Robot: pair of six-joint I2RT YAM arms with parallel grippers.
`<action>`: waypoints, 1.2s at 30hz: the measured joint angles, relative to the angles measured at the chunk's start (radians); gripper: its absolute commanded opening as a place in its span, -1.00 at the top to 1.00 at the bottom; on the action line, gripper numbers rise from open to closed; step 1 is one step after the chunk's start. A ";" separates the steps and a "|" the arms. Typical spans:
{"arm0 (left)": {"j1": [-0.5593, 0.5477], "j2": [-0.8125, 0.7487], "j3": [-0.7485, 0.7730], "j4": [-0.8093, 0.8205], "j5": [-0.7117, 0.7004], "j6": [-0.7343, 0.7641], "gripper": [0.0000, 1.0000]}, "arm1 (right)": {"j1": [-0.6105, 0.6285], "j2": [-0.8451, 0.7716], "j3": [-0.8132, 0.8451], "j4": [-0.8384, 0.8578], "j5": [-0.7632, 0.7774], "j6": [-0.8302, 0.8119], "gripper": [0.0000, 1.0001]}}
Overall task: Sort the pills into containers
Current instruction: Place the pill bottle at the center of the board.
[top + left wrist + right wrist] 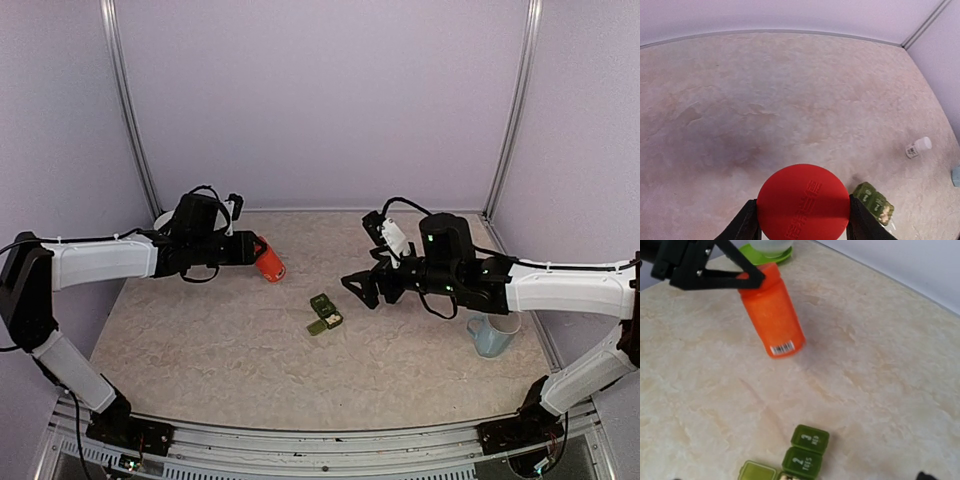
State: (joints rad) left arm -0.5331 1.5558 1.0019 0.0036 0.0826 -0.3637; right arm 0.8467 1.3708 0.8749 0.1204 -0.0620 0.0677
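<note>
- The containers (324, 314), a short dark green strip of joined square cells, lie flat on the table (200, 350) just below the centre of the overhead view. They sit between the two arms and touch neither.
- In the right wrist view, two shut lids at the bottom edge read 3 and 2. A lid at lower left appears flipped open, but the frame cuts it off.
- The left gripper (256, 250) is clamped on an orange bottle (270, 264), held tilted above the table, up and left of the strip. I cannot tell whether its mouth is uncapped.
- The right gripper (352, 288) hangs just right of the strip with its fingers spread and nothing between them.
- The strip looks like light, rigid moulded plastic. On this smooth top it would probably skid or pivot if nudged at one end, and the thin hinged lids seem its weak point.
- The safest hold is likely across the narrow width at the middle cell, on the side walls, which leaves the lids free. Pinning a shut lid from above might also steady it.
</note>
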 measured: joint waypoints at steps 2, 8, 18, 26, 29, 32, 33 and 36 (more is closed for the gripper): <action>0.019 0.001 0.000 -0.028 -0.056 0.015 0.54 | 0.000 0.000 -0.002 0.000 0.008 0.000 -1.00; 0.085 0.008 0.000 -0.097 -0.217 0.042 0.55 | 0.000 0.003 -0.007 0.000 0.021 -0.003 -1.00; 0.204 0.053 0.001 -0.156 -0.384 0.074 0.55 | 0.000 0.017 -0.010 0.000 0.023 -0.004 -1.00; 0.270 0.058 0.001 -0.154 -0.431 0.082 0.52 | 0.000 0.026 -0.010 0.001 0.023 -0.004 -1.00; 0.279 0.064 0.002 -0.153 -0.431 0.082 0.48 | 0.000 0.030 -0.010 0.001 0.023 -0.004 -1.00; 0.281 0.077 0.002 -0.153 -0.431 0.082 0.43 | 0.000 0.035 -0.010 0.001 0.023 -0.004 -1.00; 0.281 0.083 0.003 -0.153 -0.431 0.082 0.36 | 0.000 0.037 -0.010 0.002 0.023 -0.004 -1.00; 0.282 0.096 0.013 -0.144 -0.431 0.083 0.02 | 0.000 0.040 -0.011 0.002 0.024 -0.004 -1.00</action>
State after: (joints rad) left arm -0.2512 1.6520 1.0145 -0.1402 -0.3485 -0.2810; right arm 0.8467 1.4113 0.8639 0.1219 -0.0380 0.0635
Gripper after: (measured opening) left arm 0.510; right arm 0.999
